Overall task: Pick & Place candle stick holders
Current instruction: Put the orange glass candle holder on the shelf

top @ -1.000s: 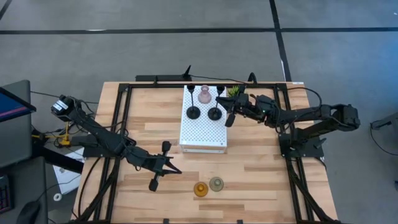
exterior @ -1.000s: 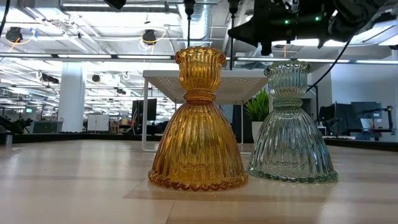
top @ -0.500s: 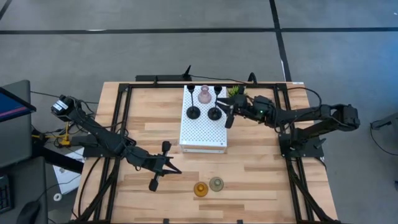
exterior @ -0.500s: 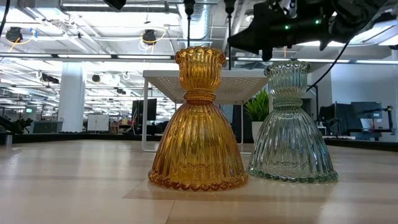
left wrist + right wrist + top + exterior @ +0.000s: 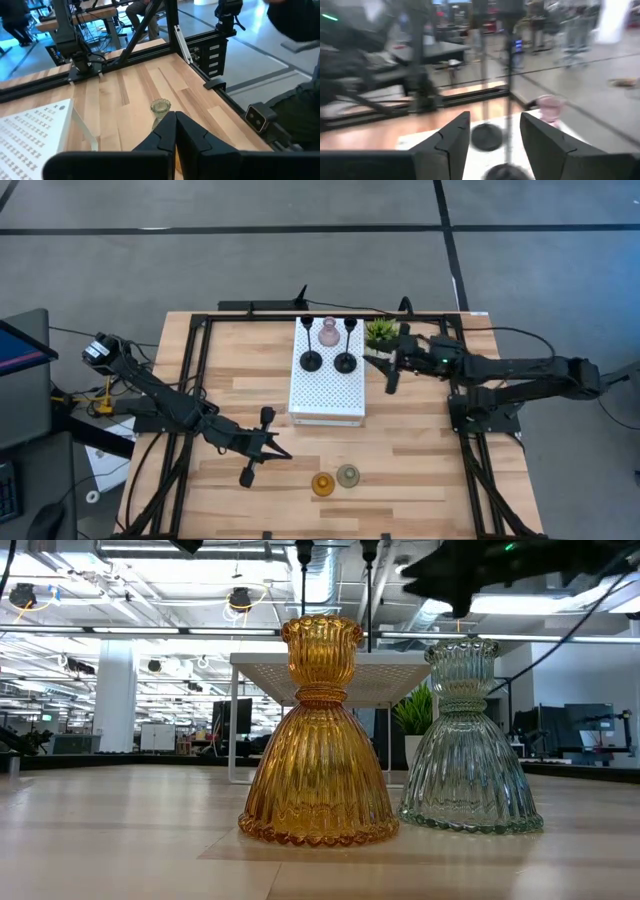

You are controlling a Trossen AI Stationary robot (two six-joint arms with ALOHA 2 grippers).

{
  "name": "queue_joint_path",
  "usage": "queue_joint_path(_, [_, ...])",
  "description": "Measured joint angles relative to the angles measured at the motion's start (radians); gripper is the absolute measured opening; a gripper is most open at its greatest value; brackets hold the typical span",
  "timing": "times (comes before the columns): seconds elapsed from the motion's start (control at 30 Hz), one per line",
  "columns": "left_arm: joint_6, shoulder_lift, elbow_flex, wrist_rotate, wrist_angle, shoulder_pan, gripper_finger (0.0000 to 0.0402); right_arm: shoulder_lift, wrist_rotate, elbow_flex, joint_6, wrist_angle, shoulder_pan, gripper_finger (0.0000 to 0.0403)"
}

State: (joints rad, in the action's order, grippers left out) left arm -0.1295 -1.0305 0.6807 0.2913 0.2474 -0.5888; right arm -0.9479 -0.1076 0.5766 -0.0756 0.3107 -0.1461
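Two black candle stick holders [image 5: 312, 360] [image 5: 345, 362] stand on their round bases on the white perforated platform [image 5: 327, 395], with a pink glass holder [image 5: 329, 333] behind them. An amber glass holder [image 5: 322, 484] and a grey-green one [image 5: 348, 475] stand on the wood near the table's front edge. My right gripper [image 5: 383, 370] is open just right of the platform, its fingers [image 5: 452, 142] pointing at a black holder [image 5: 487, 136] without touching it. My left gripper [image 5: 284, 453] is shut, hovering left of the two glass holders; the grey-green one [image 5: 160, 107] shows ahead of it.
A small green potted plant [image 5: 381, 333] stands at the platform's far right corner, close to my right gripper. Black frame rails [image 5: 195, 380] run along the table's left, right and far sides. Bare wood lies between the platform and the two front holders.
My right gripper has opened, let go of the right-hand black holder and drawn back toward the table's right edge. That holder stays upright on the platform. My left arm has kept still.
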Motion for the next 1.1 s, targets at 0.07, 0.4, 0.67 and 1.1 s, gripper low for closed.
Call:
queue_joint_path(0.07, [-0.020,0.000,0.000,0.000,0.000,0.000,0.0004,0.061,0.046,0.000,-0.025,-0.073,0.037,0.0153])
queue_joint_path(0.4, [-0.015,-0.003,-0.102,-0.060,0.013,0.000,0.0004,0.190,0.087,-0.001,-0.042,-0.378,0.358,0.0038])
queue_joint_path(0.67, [0.001,-0.082,-0.280,-0.179,0.386,-0.001,0.0004,0.190,-0.278,-0.042,-0.001,-0.330,0.603,0.0009])
queue_joint_path(1.1, [-0.125,-0.374,-0.315,-0.314,0.694,0.011,0.0007,0.114,-0.536,-0.042,-0.004,-0.272,0.835,0.0002])
